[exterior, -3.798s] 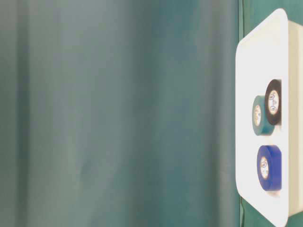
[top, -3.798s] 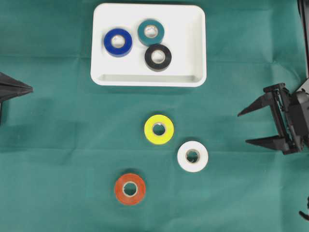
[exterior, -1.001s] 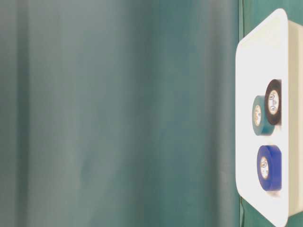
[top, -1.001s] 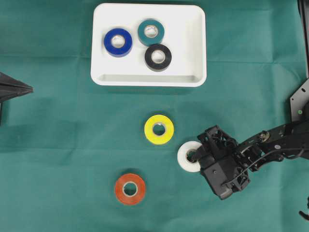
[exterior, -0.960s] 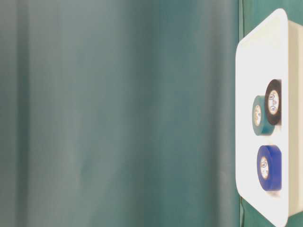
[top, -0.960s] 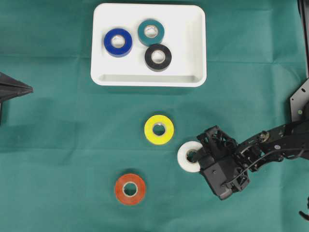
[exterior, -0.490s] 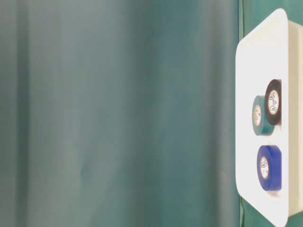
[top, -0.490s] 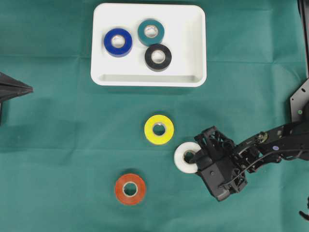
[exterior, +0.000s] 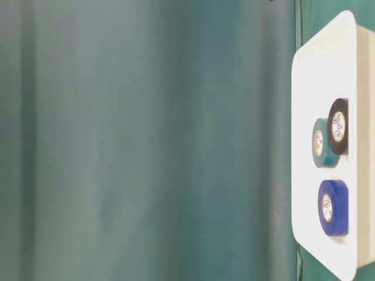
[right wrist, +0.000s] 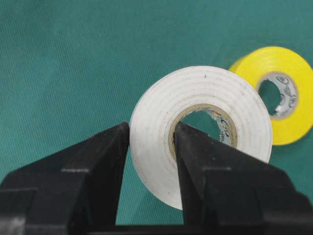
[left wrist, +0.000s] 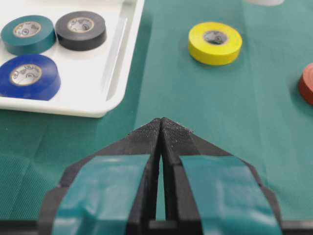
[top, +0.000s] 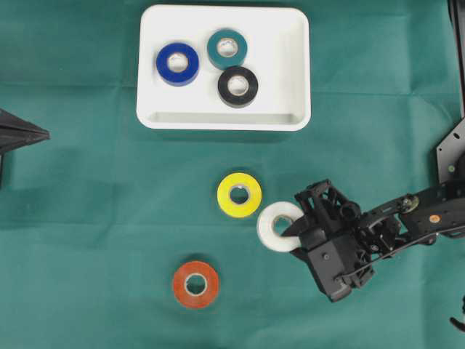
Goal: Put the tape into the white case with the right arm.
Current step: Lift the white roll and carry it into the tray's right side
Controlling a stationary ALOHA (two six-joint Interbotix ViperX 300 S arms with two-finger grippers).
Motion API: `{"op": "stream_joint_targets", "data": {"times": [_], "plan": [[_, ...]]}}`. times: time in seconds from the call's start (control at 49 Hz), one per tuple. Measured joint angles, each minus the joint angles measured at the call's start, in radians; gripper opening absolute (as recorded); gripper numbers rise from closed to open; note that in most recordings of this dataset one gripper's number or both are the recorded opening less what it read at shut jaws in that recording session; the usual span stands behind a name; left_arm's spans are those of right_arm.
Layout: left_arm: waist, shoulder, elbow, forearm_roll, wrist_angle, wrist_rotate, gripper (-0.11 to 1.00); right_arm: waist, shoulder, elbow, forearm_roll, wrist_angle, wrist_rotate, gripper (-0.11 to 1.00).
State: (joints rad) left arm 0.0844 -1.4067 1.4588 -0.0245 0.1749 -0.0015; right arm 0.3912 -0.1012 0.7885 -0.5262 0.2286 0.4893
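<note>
Right gripper (right wrist: 151,142) has the white tape (right wrist: 200,132) pinched through its wall — one finger (right wrist: 105,156) outside the roll, the other (right wrist: 195,152) down through the core, jaws clamped tight on it. From overhead the white tape (top: 278,226) sits tilted at the front of the right gripper (top: 296,227), just beside the yellow tape (top: 239,195) and close to touching it; whether its low edge touches the cloth I cannot tell. Yellow tape (right wrist: 281,93) shows right behind the white one in the wrist view too.

Up top, the white case (top: 290,73) lies well apart from the grab, with three rolls in it: blue tape (top: 177,63) on the left, teal tape (top: 227,48) and black tape (top: 237,86) just beside each other. The low camera shows the case (exterior: 322,58) with the same trio — teal (exterior: 319,143) against black (exterior: 338,126), blue (exterior: 333,208) apart.

Orange tape (top: 195,284) lies alone on the green surface (top: 87,218), lower left of the yellow.

Left gripper (left wrist: 161,125) is closed with nothing in it, fingers pressed together, pointing at the gap between the case (left wrist: 117,73) and the yellow tape (left wrist: 215,42). Overhead, the left gripper (top: 45,134) shows only as a black point at the left edge.
</note>
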Motion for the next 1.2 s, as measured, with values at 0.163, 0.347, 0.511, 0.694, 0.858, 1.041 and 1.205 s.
{"op": "stream_joint_targets", "data": {"times": [0.163, 0.347, 0.511, 0.694, 0.858, 1.041, 1.205], "plan": [[0.000, 0.000, 0.000, 0.000, 0.000, -0.002, 0.01, -0.008, 0.000, 0.000, -0.002, 0.009, 0.000, 0.01], [0.000, 0.000, 0.000, 0.000, 0.000, 0.000, 0.01, -0.089, -0.002, 0.000, -0.003, 0.009, -0.002, 0.01], [0.000, 0.000, 0.000, 0.000, -0.002, 0.000, 0.01, -0.215, 0.000, 0.000, -0.018, 0.009, -0.009, 0.01], [0.000, 0.000, 0.000, 0.000, -0.002, 0.000, 0.01, -0.347, -0.002, -0.008, -0.071, 0.006, -0.009, 0.01], [0.000, 0.000, 0.000, 0.000, -0.002, 0.000, 0.01, -0.443, 0.000, -0.015, -0.097, 0.000, -0.009, 0.01], [0.002, 0.000, 0.000, 0.000, 0.000, 0.000, 0.01, -0.537, -0.002, -0.015, -0.100, -0.005, -0.009, 0.01], [0.000, 0.000, 0.000, 0.000, -0.002, 0.000, 0.01, -0.581, -0.002, -0.015, -0.101, -0.012, -0.005, 0.01]]}}
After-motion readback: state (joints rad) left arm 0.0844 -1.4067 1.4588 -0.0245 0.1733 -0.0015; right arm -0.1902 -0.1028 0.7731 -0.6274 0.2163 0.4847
